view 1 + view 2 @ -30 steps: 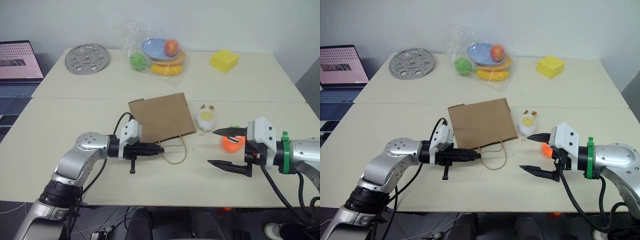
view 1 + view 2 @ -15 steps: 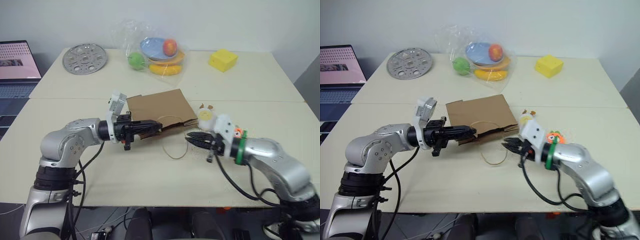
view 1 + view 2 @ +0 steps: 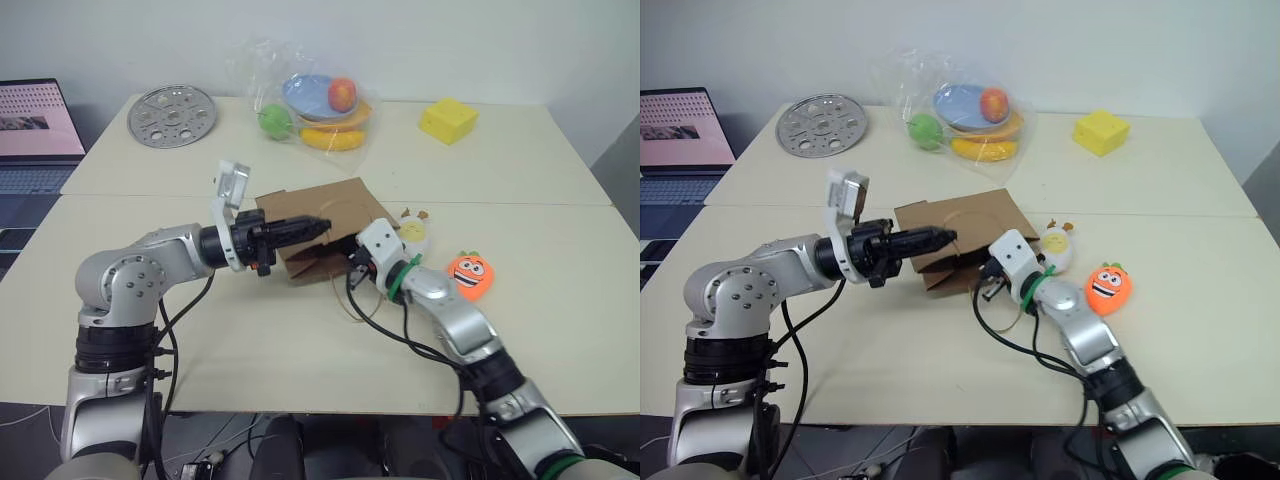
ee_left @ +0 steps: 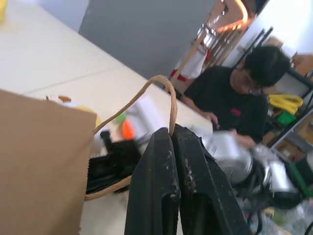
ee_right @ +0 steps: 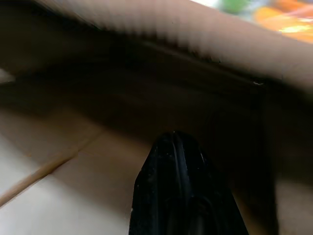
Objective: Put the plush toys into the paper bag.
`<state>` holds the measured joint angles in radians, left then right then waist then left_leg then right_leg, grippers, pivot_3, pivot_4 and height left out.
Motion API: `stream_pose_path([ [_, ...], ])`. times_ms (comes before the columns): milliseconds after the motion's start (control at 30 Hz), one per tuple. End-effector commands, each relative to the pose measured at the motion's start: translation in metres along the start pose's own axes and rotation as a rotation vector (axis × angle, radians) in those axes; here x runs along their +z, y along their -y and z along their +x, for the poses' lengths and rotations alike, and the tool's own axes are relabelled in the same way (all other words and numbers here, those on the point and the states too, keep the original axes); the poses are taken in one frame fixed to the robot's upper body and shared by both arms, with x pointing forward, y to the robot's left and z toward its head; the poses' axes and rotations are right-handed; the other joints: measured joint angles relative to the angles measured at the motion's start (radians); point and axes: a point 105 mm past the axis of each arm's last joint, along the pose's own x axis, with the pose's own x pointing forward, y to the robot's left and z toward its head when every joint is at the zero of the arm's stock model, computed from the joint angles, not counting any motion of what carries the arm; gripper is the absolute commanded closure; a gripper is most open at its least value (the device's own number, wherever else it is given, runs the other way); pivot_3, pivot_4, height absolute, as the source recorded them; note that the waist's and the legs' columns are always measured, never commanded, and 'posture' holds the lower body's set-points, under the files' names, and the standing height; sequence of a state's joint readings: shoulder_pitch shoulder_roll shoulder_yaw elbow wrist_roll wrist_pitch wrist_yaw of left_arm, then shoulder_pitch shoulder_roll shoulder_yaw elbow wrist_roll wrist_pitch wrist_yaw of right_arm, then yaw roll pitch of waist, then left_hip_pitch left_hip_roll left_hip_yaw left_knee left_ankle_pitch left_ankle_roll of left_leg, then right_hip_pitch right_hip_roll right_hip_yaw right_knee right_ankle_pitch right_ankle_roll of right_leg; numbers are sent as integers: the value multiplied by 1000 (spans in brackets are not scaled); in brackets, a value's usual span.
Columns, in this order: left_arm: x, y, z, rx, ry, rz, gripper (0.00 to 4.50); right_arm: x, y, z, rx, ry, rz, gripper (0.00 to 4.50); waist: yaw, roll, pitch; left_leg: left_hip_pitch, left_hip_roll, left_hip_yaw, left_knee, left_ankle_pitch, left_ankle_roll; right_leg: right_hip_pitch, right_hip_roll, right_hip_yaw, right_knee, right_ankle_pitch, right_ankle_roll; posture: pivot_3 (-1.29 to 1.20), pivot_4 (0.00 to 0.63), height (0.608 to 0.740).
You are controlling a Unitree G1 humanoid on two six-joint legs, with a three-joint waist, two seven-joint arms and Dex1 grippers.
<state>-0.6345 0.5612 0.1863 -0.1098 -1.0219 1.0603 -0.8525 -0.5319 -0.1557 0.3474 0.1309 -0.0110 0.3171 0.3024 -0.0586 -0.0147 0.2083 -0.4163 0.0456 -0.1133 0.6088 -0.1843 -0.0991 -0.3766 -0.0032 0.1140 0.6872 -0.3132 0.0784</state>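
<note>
Left eye view: left gripper [image 3: 322, 226], clenched on the twisted-cord handle [image 4: 157, 93], has lifted the flat brown kraft paper bag [image 3: 322, 226] open; closed right gripper [image 3: 352, 262] has entered its mouth; both plush toys [image 3: 473, 275] remain outside beside it.

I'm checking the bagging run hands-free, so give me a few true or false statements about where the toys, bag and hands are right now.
1. The left hand is shut on a handle of the paper bag. True.
2. The carrot plush is inside the bag. False: it lies on the table.
3. The right hand is shut, at the bag's mouth. True.
4. The egg plush is in the right hand. False: it lies beside the bag.
</note>
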Motion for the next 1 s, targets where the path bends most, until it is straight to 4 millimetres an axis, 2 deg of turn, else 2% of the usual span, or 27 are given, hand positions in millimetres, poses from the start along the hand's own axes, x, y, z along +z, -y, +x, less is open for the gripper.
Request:
stream_pose_path([
  [33,30,7,-3,0,105,12,4500,6,-3,10,-55,50,-57,4470,0,0,0,0,0,0,0,0,0,-1,0,0,1,0,0,0,150,740],
  [233,67,12,-7,16,215,55,4500,-9,-12,17,-47,-3,-3,4470,0,-1,0,0,0,0,0,0,0,-3,0,0,6,0,0,0,150,740],
  [333,88,20,-9,10,241,139,4500,-13,-19,20,-21,-33,63,4470,-2,-1,0,0,0,0,0,0,0,-3,0,0,8,0,0,0,150,740],
  [467,116,36,-8,-15,293,259,4500,-12,-18,24,-36,-49,105,4470,-5,-1,0,1,0,0,0,0,0,-3,0,0,9,0,0,0,150,740],
  [600,129,44,-10,-30,340,298,4500,-11,-16,26,-54,-54,127,4470,-9,-1,0,1,0,0,0,0,0,-3,0,0,9,0,0,0,150,740],
  [700,130,44,-13,-30,354,297,4500,-10,-13,26,-66,-53,142,4470,-12,-1,0,0,0,0,0,0,0,-4,0,0,9,0,0,0,150,740],
  [833,88,24,-9,20,217,271,4500,0,-7,27,-80,-14,164,4470,-18,-1,0,0,-1,0,-1,0,0,-4,0,1,9,0,0,0,150,740],
  [933,77,20,-9,25,186,274,4500,7,-5,26,-75,10,167,4470,-19,-3,0,0,-1,0,-1,0,0,-5,0,0,9,0,0,0,150,740],
  [1000,63,15,-10,32,157,261,4500,27,-3,20,-39,79,203,4470,-20,-3,1,-1,-1,0,-1,0,0,-5,0,1,9,0,0,0,150,740],
])
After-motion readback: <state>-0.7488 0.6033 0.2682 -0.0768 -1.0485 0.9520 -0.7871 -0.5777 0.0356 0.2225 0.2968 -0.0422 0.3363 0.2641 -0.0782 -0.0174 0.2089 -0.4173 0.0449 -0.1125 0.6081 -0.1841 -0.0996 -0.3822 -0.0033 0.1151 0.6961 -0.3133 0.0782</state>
